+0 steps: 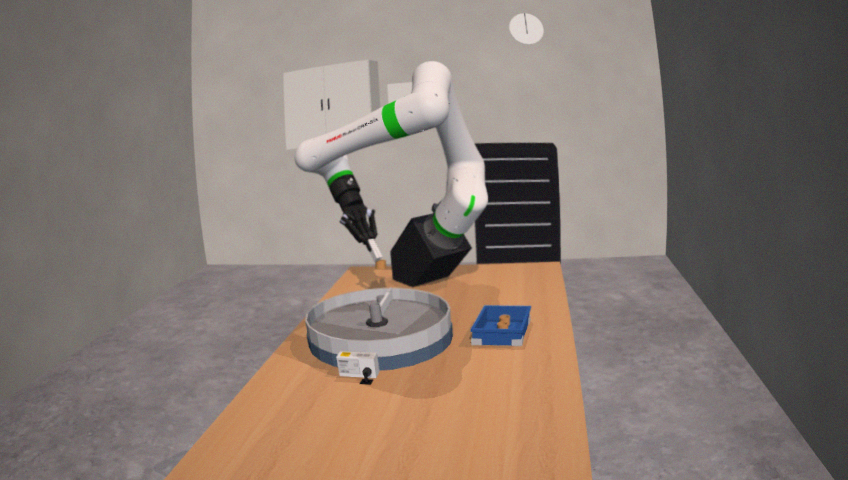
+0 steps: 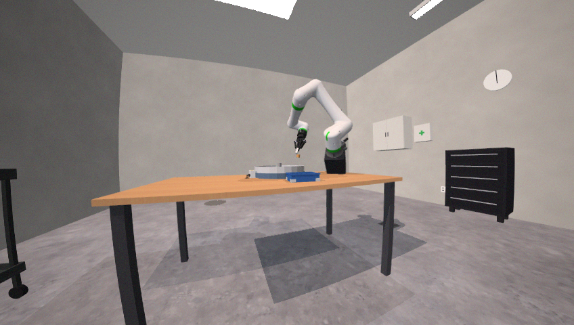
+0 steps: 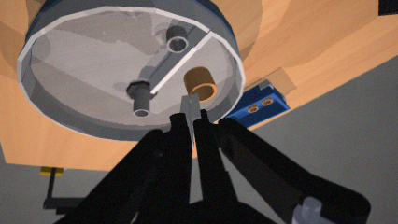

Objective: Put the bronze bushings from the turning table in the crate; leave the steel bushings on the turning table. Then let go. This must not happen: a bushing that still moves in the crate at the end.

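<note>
My gripper point(image 1: 374, 249) point(image 2: 297, 150) point(image 3: 191, 105) is shut on the wall of a bronze bushing point(image 1: 380, 264) point(image 2: 298, 156) point(image 3: 198, 80) and holds it in the air, above the level of the turning table point(image 1: 410, 344) point(image 2: 269, 169) point(image 3: 21, 70). A grey steel bushing point(image 3: 177, 40) stands on the turning table beside the bar in the wrist view; I cannot make it out in the top and exterior views. The blue crate point(image 1: 496, 337) point(image 2: 302, 177) point(image 3: 238, 117) holds two bronze bushings, one point(image 1: 504, 318) close to the other point(image 1: 502, 325). No other bronze bushing shows on the turning table.
A centre post point(image 1: 376, 312) point(image 3: 141, 102) and a slanting bar point(image 1: 385, 302) point(image 3: 182, 63) stand inside the turning table's raised rim. A small white control box point(image 1: 357, 364) sits at its front. The black robot base point(image 1: 425, 252) point(image 2: 335, 165) is at the table's back.
</note>
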### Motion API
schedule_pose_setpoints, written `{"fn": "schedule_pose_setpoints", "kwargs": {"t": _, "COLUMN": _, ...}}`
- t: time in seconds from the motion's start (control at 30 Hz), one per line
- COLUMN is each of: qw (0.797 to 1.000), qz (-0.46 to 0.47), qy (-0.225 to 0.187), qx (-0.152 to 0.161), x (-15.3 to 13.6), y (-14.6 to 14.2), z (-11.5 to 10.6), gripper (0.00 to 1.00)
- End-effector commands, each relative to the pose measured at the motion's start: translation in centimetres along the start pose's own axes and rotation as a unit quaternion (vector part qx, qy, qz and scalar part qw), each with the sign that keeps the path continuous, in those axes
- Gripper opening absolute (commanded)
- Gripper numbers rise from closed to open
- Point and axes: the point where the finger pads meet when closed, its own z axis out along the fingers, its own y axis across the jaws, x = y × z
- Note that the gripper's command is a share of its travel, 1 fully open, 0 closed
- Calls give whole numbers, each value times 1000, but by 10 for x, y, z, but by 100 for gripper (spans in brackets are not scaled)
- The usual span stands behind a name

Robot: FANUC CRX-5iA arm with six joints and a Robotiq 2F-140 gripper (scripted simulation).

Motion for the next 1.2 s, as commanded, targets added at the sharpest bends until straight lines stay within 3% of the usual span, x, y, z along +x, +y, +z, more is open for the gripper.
{"fn": "schedule_pose_setpoints", "kwargs": {"t": 0.0, "qw": 1000, "qz": 0, "qy": 0, "qx": 0, "x": 0, "y": 0, "z": 0, "gripper": 0}}
{"fn": "schedule_pose_setpoints", "kwargs": {"t": 0.7, "qw": 1000, "qz": 0, "qy": 0, "qx": 0, "x": -12, "y": 5, "z": 10, "gripper": 0}}
{"fn": "schedule_pose_setpoints", "kwargs": {"t": 0.9, "qw": 1000, "qz": 0, "qy": 0, "qx": 0, "x": -38, "y": 15, "z": 32, "gripper": 0}}
{"fn": "schedule_pose_setpoints", "kwargs": {"t": 1.17, "qw": 1000, "qz": 0, "qy": 0, "qx": 0, "x": -92, "y": 37, "z": 78, "gripper": 0}}
